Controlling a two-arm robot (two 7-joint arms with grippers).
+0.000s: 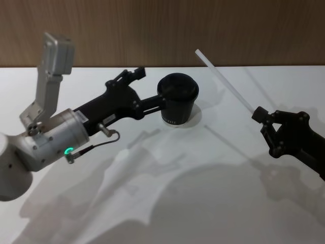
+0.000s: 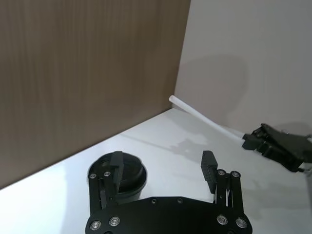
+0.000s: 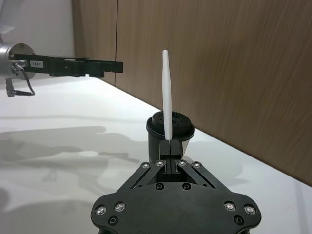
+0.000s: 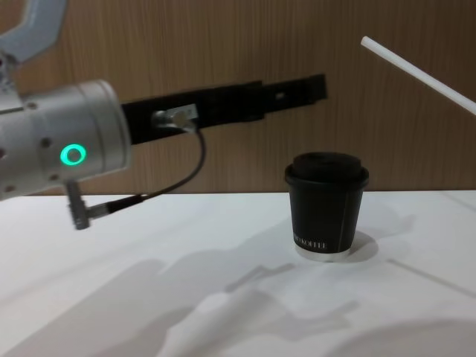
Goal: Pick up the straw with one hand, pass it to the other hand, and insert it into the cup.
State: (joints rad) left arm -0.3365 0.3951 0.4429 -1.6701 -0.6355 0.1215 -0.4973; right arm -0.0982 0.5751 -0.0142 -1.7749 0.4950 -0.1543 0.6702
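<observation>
Straw [image 4: 416, 73] cut by chest view's right edge, cup [image 4: 327, 212] lettering unreadable

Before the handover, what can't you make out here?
1. Lid opening of the cup: black on black in the head view; the straw crosses it in the right wrist view.
2. Straw's held end: cut off by the chest view's right edge.
3. Cup lettering: too small to read, chest view.
4. Cup's side: behind one finger of the open left gripper, left wrist view.
</observation>
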